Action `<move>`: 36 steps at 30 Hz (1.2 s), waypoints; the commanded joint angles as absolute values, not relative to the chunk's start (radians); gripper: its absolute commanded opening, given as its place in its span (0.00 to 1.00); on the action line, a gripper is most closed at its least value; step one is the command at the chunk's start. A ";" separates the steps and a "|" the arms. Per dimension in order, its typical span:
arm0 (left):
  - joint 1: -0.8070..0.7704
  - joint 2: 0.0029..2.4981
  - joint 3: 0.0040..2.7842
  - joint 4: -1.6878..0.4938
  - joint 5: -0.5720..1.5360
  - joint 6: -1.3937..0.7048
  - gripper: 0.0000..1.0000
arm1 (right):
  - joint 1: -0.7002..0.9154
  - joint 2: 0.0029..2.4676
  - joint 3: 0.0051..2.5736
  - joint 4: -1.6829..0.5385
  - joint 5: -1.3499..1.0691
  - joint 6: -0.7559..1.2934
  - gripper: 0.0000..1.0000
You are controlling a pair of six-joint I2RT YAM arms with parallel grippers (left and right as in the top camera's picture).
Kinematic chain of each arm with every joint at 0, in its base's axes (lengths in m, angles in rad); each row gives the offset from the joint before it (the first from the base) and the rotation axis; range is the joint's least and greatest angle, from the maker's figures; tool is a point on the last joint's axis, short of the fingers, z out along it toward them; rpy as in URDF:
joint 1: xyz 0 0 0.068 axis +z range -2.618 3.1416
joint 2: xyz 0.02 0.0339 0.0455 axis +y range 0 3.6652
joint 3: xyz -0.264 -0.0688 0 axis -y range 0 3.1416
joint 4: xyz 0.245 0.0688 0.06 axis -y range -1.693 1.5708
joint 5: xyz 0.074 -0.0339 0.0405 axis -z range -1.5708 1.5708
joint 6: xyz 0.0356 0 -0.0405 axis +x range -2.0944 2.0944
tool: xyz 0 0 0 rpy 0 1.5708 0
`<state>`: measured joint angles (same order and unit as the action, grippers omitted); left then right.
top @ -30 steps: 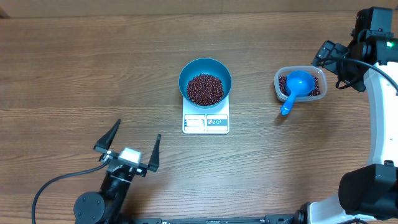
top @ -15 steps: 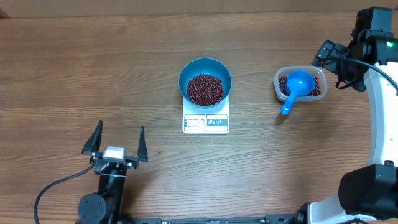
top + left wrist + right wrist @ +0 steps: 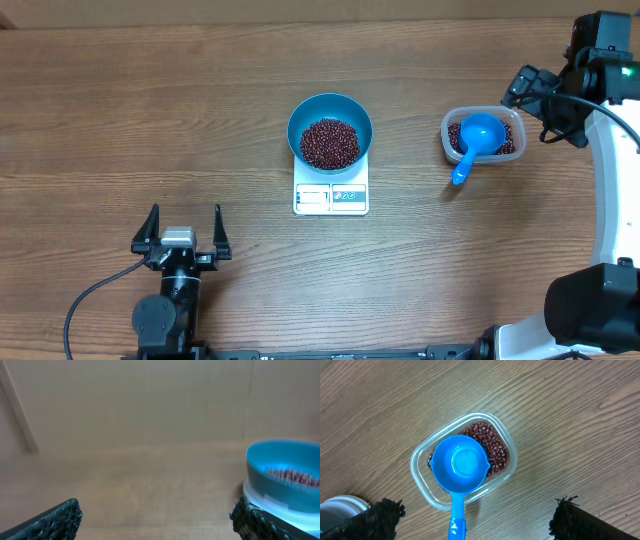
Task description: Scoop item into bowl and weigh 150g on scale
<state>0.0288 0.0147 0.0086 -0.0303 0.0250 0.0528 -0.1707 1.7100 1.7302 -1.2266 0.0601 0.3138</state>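
Left gripper: one, nearest the robot's side of the wooden table. Its two black fingers are spread wide with nothing between them and are well apart from the scale.
Left wrist view: blurred. Only the two fingertips show, cut off by the bottom edge.
Scale: one, white and square, at mid-table. The bowl covers most of its platform, so only the near strip shows, with a display window and a blue-marked button panel. The reading is too small to make out.
Bowl: one, teal-blue and round, sitting on the scale. In the left wrist view the right edge cuts it off.
Beans in bowl: one heap of dark red-brown beans filling the bowl's bottom, far too many to count.
Plastic tub: one, clear with rounded corners, on the table to the right of the scale and apart from it.
Scoop: one, bright blue, with its cup lying open side up inside the tub. Its handle reaches over the tub's near rim, and in the right wrist view the handle's end is cut off.
Beans in tub: a second heap, largely hidden under the scoop's cup.
Right gripper: one, at the far right, above the tub. Its fingers are spread wide and hold nothing, and only the tips show in its own camera.
Unclear: a white rounded shape in the lower left corner of the right wrist view is cut off and cannot be identified.
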 commanded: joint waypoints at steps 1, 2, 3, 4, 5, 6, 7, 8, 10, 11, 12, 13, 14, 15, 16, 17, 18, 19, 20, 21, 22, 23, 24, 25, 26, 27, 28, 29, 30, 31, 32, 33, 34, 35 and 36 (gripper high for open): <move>0.047 0.003 0.005 -0.083 0.016 0.005 1.00 | -0.177 1.687 1.755 -1.225 0.074 0.314 1.00; 0.050 0.003 0.005 -0.081 0.007 0.016 1.00 | -0.177 1.687 1.755 -1.225 0.073 0.314 1.00; 0.054 0.003 0.005 -0.079 0.007 0.031 1.00 | -0.177 1.687 1.755 -1.225 0.074 0.314 1.00; 0.059 0.003 0.005 -0.081 0.007 0.030 1.00 | -0.177 1.687 1.755 -1.225 0.073 0.314 1.00; 0.060 0.003 0.005 -0.081 0.006 0.031 0.99 | -0.177 1.687 1.755 -1.225 0.073 0.314 1.00; 0.060 0.003 0.005 -0.081 0.002 0.031 0.99 | -0.177 1.687 1.755 -1.225 0.074 0.314 1.00; 0.060 0.003 0.005 -0.082 0.000 0.031 1.00 | -0.177 1.687 1.755 -1.225 0.074 0.314 1.00; 0.060 0.003 0.005 -0.082 0.000 0.031 1.00 | -0.177 1.687 1.755 -1.225 0.073 0.314 1.00; 0.060 0.003 0.005 -0.081 0.000 0.045 0.99 | -0.177 1.687 1.755 -1.225 0.074 0.314 1.00; 0.060 0.003 0.005 -0.081 0.000 0.054 1.00 | -0.177 1.687 1.755 -1.225 0.073 0.314 1.00; 0.060 0.003 0.005 -0.078 0.001 0.065 1.00 | -0.177 1.687 1.755 -1.225 0.074 0.314 1.00; 0.060 0.003 0.005 -0.078 0.001 0.064 1.00 | -0.177 1.687 1.755 -1.225 0.073 0.314 1.00; 0.060 0.003 0.005 -0.078 0.001 0.064 0.99 | -0.177 1.687 1.755 -1.225 0.073 0.314 1.00; 0.060 0.003 0.005 -0.078 0.001 0.064 1.00 | -0.177 1.687 1.755 -1.225 0.073 0.314 1.00; 0.060 0.003 0.005 -0.078 0.001 0.064 1.00 | -0.177 1.687 1.755 -1.225 0.073 0.314 1.00; 0.060 0.003 0.005 -0.078 0.001 0.064 1.00 | -0.177 1.687 1.755 -1.225 0.073 0.314 1.00; 0.060 0.004 0.005 -0.078 0.001 0.064 1.00 | -0.177 1.687 1.755 -1.225 0.074 0.314 1.00; 0.060 0.004 0.005 -0.078 0.001 0.064 1.00 | -0.177 1.687 1.755 -1.225 0.073 0.314 1.00; 0.060 0.004 0.005 -0.078 0.001 0.064 0.99 | -0.177 1.687 1.755 -1.225 0.073 0.314 1.00; 0.060 0.004 0.005 -0.078 0.001 0.064 1.00 | -0.177 1.687 1.755 -1.225 0.073 0.314 1.00; 0.060 0.004 0.005 -0.078 0.001 0.064 1.00 | -0.177 1.687 1.755 -1.225 0.073 0.314 1.00; 0.060 0.004 0.005 -0.078 0.001 0.064 0.99 | -0.177 1.687 1.755 -1.225 0.073 0.314 1.00; 0.060 0.004 0.005 -0.078 0.001 0.064 1.00 | -0.177 1.687 1.755 -1.225 0.074 0.314 1.00; 0.060 0.004 0.005 -0.078 0.001 0.064 1.00 | -0.177 1.687 1.755 -1.225 0.073 0.314 1.00; 0.060 0.004 0.005 -0.078 0.001 0.064 1.00 | -0.177 1.687 1.755 -1.225 0.074 0.314 1.00; 0.060 0.004 0.005 -0.078 0.001 0.064 0.99 | -0.177 1.687 1.755 -1.225 0.073 0.314 1.00; 0.060 0.004 0.005 -0.078 0.001 0.064 0.99 | -0.177 1.687 1.755 -1.225 0.074 0.314 1.00; 0.060 0.004 0.005 -0.078 0.001 0.064 0.99 | -0.177 1.687 1.755 -1.225 0.073 0.314 1.00; 0.060 0.004 0.005 -0.078 0.001 0.064 1.00 | -0.177 1.687 1.755 -1.225 0.074 0.314 1.00; 0.060 0.004 0.005 -0.078 0.001 0.064 0.99 | -0.177 1.687 1.755 -1.225 0.073 0.314 1.00; 0.060 0.004 0.005 -0.078 0.001 0.064 0.99 | -0.177 1.687 1.755 -1.225 0.073 0.314 1.00; 0.060 0.004 0.005 -0.078 0.001 0.064 1.00 | -0.177 1.687 1.755 -1.225 0.073 0.314 1.00; 0.060 0.004 0.005 -0.078 0.001 0.064 1.00 | -0.177 1.687 1.755 -1.225 0.073 0.314 1.00; 0.060 0.004 0.005 -0.078 0.001 0.064 1.00 | -0.177 1.687 1.755 -1.225 0.073 0.314 1.00; 0.060 0.004 0.005 -0.078 0.001 0.064 0.99 | -0.177 1.687 1.755 -1.225 0.074 0.314 1.00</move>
